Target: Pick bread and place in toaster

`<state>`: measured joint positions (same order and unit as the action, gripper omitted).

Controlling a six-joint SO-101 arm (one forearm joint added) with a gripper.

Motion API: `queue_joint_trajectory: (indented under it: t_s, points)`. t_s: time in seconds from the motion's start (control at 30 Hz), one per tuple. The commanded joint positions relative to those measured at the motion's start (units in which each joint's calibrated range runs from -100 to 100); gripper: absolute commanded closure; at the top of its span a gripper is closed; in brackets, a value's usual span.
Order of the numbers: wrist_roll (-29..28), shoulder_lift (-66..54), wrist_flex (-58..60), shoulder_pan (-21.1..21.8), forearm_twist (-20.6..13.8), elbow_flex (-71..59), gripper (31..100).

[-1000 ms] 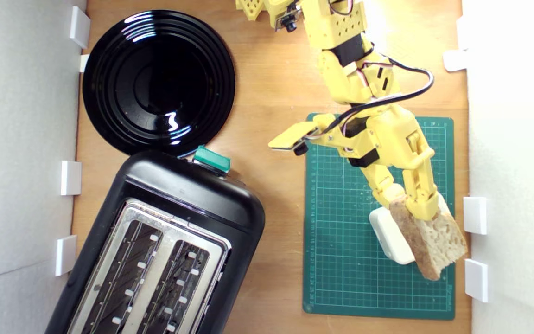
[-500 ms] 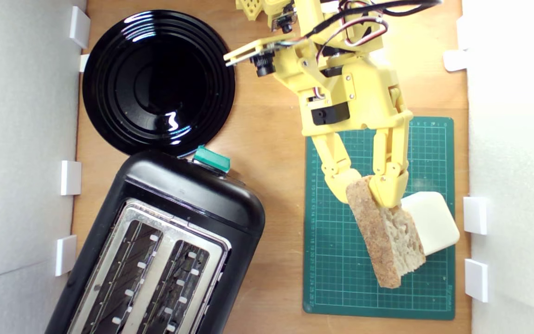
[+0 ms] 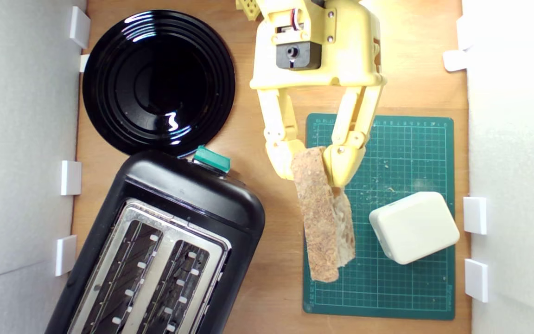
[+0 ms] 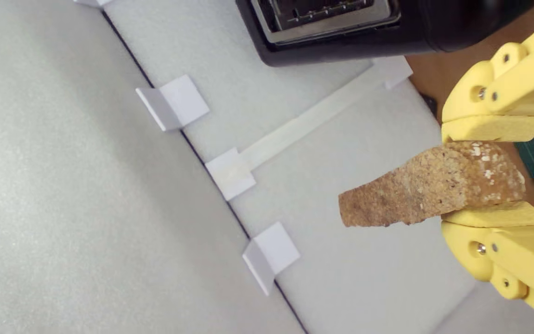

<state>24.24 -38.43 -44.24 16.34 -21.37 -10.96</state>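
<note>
The tool [image 3: 314, 172] is clamped on one end of the bread [image 3: 322, 222], which hangs edge-up above the green mat's [image 3: 401, 139] edge, so pickup looks done while the move to the toaster [image 3: 193, 195] and slotting remain.

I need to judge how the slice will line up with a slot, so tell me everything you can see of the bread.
The bread is a rustic slice with a tan-brown, floury crust and a sliver of pale crumb showing on the exterior view's right. It is turned edge-on, crust toward the overhead camera. The gripper is shut on one end, its pads pressing both faces; the rest sticks out past the fingertips. It appears lifted, over the green mat's edge nearest the toaster, touching nothing but the pads.
</note>
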Motion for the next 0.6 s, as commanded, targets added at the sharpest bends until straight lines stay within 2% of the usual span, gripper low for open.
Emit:
queue_joint_trajectory:
  t_s: [0.0,0.27,0.57]
  points:
    - [3.88,-2.00,-3.80,-3.37,-0.84,8.01,70.1]
    - [11.41,-1.92,-4.65,-11.91,-0.84,11.27,69.7]
    - [16.48,-1.75,-4.65,-17.95,-0.03,14.27,70.0]
